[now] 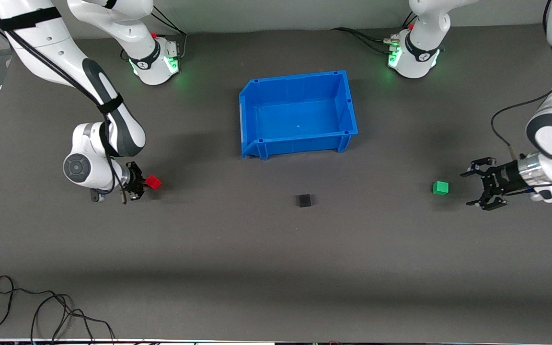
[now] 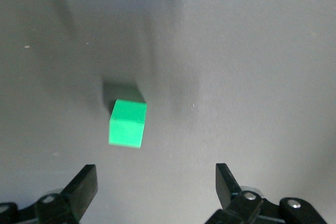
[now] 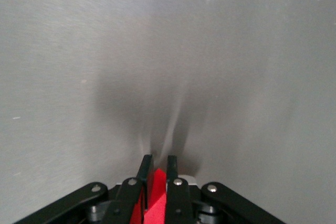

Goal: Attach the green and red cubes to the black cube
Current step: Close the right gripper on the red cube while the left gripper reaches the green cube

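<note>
The red cube (image 1: 153, 182) is held in my right gripper (image 1: 143, 185), which is shut on it low over the mat toward the right arm's end. In the right wrist view the red cube (image 3: 157, 195) sits between the closed fingers of that gripper (image 3: 157, 162). The green cube (image 1: 440, 188) rests on the mat toward the left arm's end. My left gripper (image 1: 468, 188) is open and empty beside it, a short gap away. In the left wrist view the green cube (image 2: 127, 123) lies just ahead of the open gripper (image 2: 156, 177). The black cube (image 1: 304, 200) rests alone mid-table.
A blue bin (image 1: 300, 143), empty, stands farther from the front camera than the black cube. Loose black cables (image 1: 41, 306) lie near the table's front edge toward the right arm's end.
</note>
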Controlling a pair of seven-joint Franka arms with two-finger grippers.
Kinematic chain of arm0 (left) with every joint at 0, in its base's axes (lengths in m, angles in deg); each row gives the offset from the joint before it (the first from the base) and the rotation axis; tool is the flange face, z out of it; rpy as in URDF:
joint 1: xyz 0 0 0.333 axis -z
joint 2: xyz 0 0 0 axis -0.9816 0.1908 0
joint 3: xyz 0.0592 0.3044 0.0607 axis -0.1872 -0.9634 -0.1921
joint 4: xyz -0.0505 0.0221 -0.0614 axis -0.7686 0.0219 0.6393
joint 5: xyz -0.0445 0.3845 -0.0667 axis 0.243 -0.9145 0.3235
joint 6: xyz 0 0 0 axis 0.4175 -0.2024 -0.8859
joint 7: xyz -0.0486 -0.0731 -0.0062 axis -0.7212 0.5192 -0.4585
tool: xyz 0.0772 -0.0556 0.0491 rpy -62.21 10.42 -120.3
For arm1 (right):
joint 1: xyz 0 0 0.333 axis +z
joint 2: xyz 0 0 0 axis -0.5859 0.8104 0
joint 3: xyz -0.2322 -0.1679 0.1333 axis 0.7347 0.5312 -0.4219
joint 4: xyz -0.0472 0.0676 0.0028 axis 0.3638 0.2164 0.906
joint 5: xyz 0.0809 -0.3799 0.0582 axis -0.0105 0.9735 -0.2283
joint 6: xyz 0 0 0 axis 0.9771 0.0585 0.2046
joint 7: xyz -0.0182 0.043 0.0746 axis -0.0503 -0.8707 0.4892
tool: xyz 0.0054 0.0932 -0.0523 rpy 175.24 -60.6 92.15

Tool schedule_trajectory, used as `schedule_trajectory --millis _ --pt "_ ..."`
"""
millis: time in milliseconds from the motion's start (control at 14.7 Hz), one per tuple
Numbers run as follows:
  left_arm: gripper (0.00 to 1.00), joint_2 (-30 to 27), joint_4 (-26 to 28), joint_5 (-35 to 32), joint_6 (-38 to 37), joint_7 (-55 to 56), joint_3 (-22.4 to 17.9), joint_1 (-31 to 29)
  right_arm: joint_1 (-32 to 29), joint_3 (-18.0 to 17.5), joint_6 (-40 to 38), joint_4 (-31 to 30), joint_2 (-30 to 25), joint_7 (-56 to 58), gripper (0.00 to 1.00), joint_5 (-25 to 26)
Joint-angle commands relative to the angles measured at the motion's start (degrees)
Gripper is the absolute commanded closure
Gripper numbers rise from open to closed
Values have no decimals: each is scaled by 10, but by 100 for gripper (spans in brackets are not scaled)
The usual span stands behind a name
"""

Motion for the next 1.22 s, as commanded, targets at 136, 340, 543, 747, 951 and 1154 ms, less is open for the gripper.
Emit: schedule_trajectory --millis 136,340,543,747,951,1154 --pt "0 43 3 14 55 -12 5 19 -9 -25 -8 5 -27 -5 72 5" --pt "0 48 13 14 56 -52 5 19 -6 -32 -6 5 -6 -9 18 5" --pt "0 47 25 14 56 -79 5 18 -10 -29 -7 4 -6 -14 11 45" --pt "0 46 33 14 56 -91 5 17 -11 -26 -9 1 -9 -26 11 45" --pt "0 44 37 14 55 -91 5 16 -10 -27 -9 0 -10 -30 10 44" --pt "0 43 38 14 55 -91 5 16 -5 -33 -9 -4 -7 -81 10 43"
